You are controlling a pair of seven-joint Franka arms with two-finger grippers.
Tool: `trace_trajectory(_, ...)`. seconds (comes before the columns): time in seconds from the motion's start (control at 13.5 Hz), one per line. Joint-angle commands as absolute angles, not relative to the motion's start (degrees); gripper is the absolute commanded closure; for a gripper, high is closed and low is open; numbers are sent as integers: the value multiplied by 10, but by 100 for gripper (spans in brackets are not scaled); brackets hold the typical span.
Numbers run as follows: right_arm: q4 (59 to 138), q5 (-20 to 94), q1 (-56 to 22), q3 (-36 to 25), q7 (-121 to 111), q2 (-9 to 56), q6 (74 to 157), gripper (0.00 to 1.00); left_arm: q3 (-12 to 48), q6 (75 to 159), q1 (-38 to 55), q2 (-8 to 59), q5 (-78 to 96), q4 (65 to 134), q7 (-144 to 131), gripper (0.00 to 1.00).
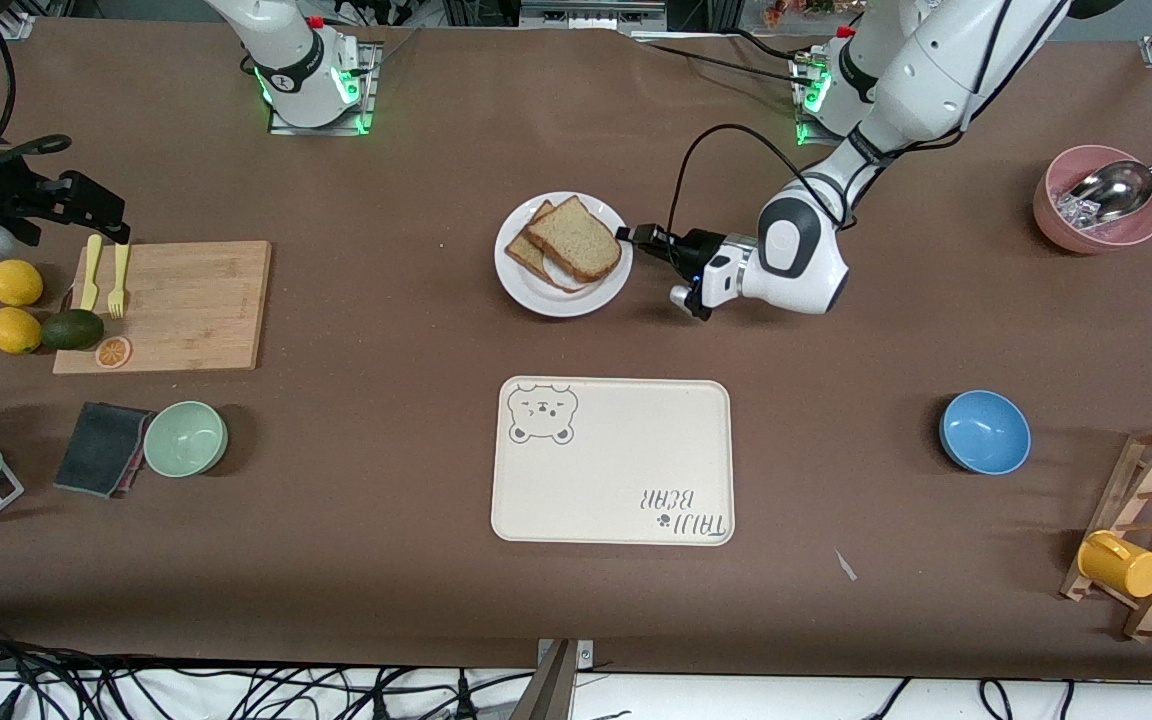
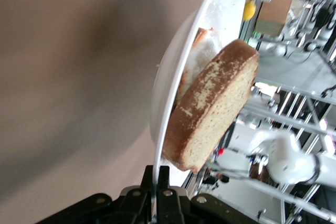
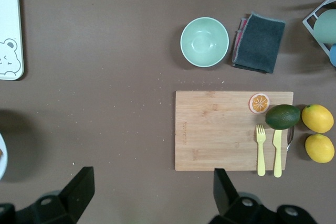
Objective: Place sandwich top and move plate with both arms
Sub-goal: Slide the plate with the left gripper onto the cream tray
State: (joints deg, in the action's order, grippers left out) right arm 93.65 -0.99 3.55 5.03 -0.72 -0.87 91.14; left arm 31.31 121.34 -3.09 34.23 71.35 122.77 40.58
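White and stiff, the plate (image 1: 536,290) with the soft sandwich top (image 1: 576,238) lying on it is held up off the table, left gripper (image 1: 633,236) pinched on its rim, and you keep the wide-open right gripper (image 3: 152,192) still, away from the plate.

— We get even, bright overhead light on the counter (image 1: 386,560); shadows under the bowls are soft and short.

— Agreed. In the left wrist view we see the bread (image 2: 215,111) sharp, but the background racks are washed out and blurred, and a broad soft shadow lies across the counter.
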Motion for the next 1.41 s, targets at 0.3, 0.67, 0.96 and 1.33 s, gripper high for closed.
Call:
trace_trajectory(0.3, 925, -11, 33, 49, -1, -3, 909, 0, 286, 1195, -26, 359, 695, 1086, 321, 100)
trace_trajectory(0.67, 925, -11, 33, 49, 1, 3, 909, 0, 256, 1195, -29, 416, 666, 981, 303, 100)
trace_trajectory(0.96, 924, -10, 32, 49, 1, 5, 910, 0, 241, 1196, -26, 446, 667, 927, 301, 100)
trace_trajectory(1.33, 925, -10, 32, 50, 1, 6, 913, 0, 217, 1201, -23, 500, 666, 890, 287, 100)
